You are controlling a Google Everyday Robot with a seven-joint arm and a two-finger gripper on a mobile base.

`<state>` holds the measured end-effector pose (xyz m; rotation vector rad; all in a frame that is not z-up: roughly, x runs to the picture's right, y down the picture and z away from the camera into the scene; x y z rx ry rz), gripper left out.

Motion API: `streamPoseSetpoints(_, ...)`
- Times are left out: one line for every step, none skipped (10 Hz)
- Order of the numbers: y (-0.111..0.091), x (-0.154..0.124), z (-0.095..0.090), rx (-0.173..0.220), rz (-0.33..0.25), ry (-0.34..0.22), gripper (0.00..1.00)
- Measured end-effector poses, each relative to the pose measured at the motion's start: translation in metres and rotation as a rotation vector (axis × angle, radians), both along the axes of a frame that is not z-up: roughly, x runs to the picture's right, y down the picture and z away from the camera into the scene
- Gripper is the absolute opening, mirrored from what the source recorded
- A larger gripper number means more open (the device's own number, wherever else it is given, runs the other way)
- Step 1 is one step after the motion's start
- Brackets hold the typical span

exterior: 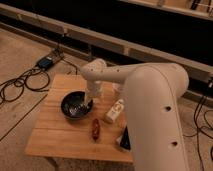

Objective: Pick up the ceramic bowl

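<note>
The ceramic bowl (75, 106) sits left of centre on the wooden tabletop (55, 136), with bare wood between it and the left and front edges. The tool (90, 100) is at the bowl's right rim, and I cannot tell whether it is apart or clamped. The robot arm (150, 105) hides the tabletop's right side and cuts off a dark object (123, 141) near the white bottle (115, 111).

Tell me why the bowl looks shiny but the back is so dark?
Camera view: light glints inside the glossy ceramic bowl, the gripper sits at its right rim, the wooden table is warmly lit, the background lies in shadow.
</note>
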<state>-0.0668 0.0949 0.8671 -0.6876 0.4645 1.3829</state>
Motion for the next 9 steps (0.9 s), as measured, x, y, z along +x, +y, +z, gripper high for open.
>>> streamPoseSetpoints(0.000, 0.001, 0.007, -0.016, 0.018, -0.008, 0.65)
streamPoseSetpoints(0.000, 0.001, 0.011, -0.026, 0.031, -0.014, 0.65)
streamPoseSetpoints(0.001, 0.001, 0.018, -0.039, 0.051, -0.024, 0.65)
streamPoseSetpoints(0.000, 0.001, 0.023, -0.048, 0.070, -0.034, 0.65)
streamPoseSetpoints(0.000, 0.001, 0.028, -0.058, 0.088, -0.046, 0.65)
streamPoseSetpoints(0.001, 0.000, 0.033, -0.067, 0.104, -0.060, 0.65)
streamPoseSetpoints(0.002, 0.000, 0.038, -0.074, 0.118, -0.072, 0.65)
streamPoseSetpoints(0.003, -0.001, 0.042, -0.082, 0.126, -0.084, 0.65)
streamPoseSetpoints(0.005, -0.002, 0.045, -0.089, 0.132, -0.095, 0.65)
